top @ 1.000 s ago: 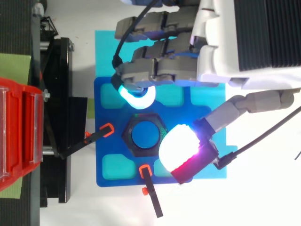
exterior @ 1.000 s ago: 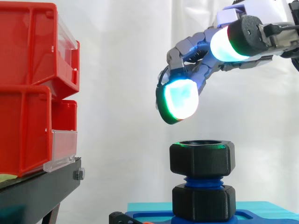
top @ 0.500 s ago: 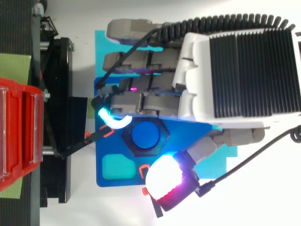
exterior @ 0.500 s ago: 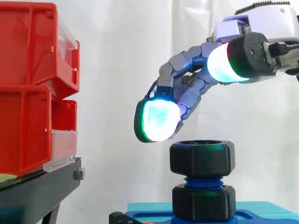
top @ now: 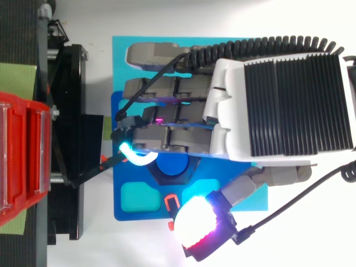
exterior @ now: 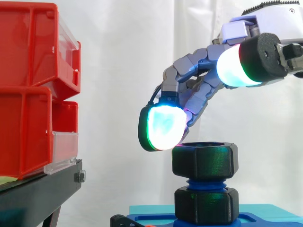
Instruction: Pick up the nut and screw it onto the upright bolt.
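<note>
One nut [exterior: 204,159] sat atop the bolt [exterior: 204,183]; the hand [top: 267,105], fingers loosely bent and empty, could tilt it if a pad [exterior: 163,126] grazed its left rim.

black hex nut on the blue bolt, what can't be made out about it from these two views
- Side view: whether the glowing fingers touch the black hexagonal nut; one pad meets its rim in the picture, depth unclear.
- Top view: most of the nut, under the hand; just its lower edge and the blue bolt's top show.
- Side view: the blue base plate, cut off by the bottom edge.
</note>
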Robot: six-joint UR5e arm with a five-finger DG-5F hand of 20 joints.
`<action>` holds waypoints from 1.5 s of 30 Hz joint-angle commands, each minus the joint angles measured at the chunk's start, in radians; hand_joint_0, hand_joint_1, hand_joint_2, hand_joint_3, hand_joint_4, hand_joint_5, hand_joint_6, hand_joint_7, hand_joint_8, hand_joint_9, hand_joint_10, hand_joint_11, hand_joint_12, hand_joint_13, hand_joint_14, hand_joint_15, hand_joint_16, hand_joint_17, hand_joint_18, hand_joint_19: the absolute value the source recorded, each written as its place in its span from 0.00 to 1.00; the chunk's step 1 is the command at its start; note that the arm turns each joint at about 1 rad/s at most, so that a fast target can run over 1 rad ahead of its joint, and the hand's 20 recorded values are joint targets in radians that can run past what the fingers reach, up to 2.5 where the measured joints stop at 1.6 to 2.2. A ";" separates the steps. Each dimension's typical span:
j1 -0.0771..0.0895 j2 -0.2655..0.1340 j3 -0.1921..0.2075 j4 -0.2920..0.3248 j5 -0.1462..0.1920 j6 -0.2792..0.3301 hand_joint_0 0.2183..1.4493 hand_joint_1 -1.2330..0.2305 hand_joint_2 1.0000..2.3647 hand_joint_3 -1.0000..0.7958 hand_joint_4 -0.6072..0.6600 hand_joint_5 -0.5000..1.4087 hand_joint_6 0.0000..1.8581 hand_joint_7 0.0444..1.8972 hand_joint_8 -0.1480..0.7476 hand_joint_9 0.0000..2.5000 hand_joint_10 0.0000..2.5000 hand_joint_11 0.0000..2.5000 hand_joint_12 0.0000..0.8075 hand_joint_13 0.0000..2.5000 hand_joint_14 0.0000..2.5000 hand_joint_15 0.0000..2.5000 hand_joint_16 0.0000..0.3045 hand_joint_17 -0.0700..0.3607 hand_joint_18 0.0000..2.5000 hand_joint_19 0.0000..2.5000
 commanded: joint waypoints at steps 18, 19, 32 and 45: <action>-0.035 0.000 -0.013 -0.039 -0.008 0.000 0.25 0.69 0.00 0.28 0.66 0.24 0.27 0.74 0.45 0.24 0.00 0.00 0.38 0.18 0.00 0.00 0.10 0.31 0.02 0.00; -0.037 0.000 -0.014 -0.038 -0.008 0.000 0.25 0.69 0.00 0.28 0.66 0.24 0.28 0.74 0.46 0.24 0.00 0.00 0.38 0.19 0.00 0.00 0.09 0.31 0.02 0.00; -0.052 0.000 -0.014 -0.035 -0.022 0.000 0.26 0.67 0.00 0.28 0.62 0.24 0.37 0.66 0.47 0.29 0.00 0.00 0.35 0.22 0.00 0.00 0.08 0.29 0.06 0.00; -0.053 0.000 0.072 -0.078 -0.034 -0.002 0.25 0.72 0.00 0.28 0.69 0.21 0.27 0.56 0.46 0.29 0.00 0.00 0.36 0.22 0.00 0.00 0.09 0.30 0.06 0.00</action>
